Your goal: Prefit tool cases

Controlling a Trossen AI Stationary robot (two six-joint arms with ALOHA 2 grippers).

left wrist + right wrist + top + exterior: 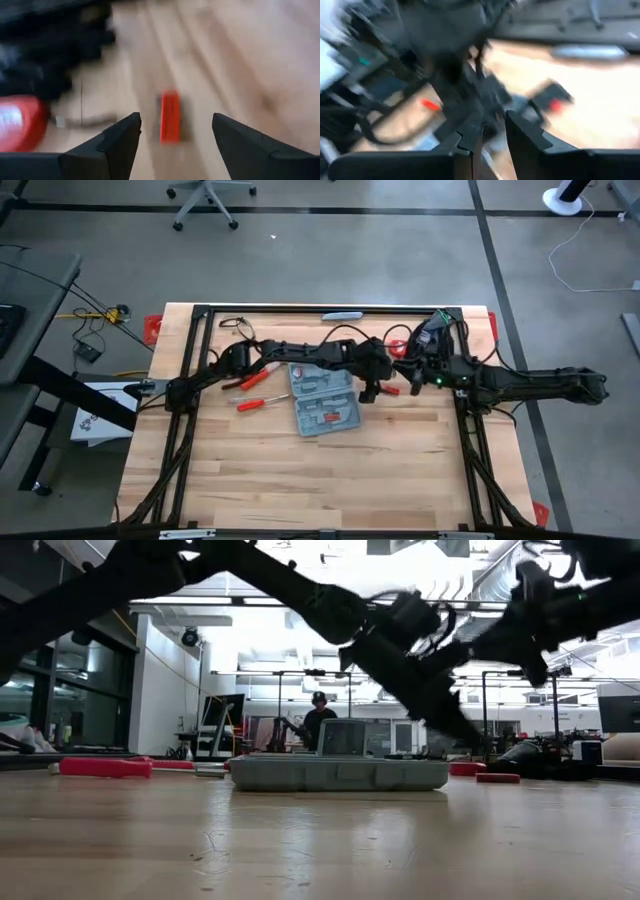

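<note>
Hovering just right of the open tool case, my left claw [371,388] has its two dark fingers [117,145] spread wide with nothing between them. Beneath the gap I see a small red block [170,116] lying on the pale wood, and off to one side a round red tape measure with a bit of its tape sticking out. My right claw [490,140] sits close by, facing my left arm over the worktop's [330,480] far right part; its fingers stand slightly parted, and I cannot tell whether anything is pinched between them.

The tool case [323,399] lies open and flat near the middle of the worktop, turned a little askew. It is blue-grey and rectangular, its moulded inside showing recesses, with a red-handled piece seated in the half nearer the front edge. From table height it reads as a low grey slab [338,773].

Left of the case lie two red-handled screwdrivers [252,392]. A slim grey-blue bar [342,315] rests at the far edge.
</note>
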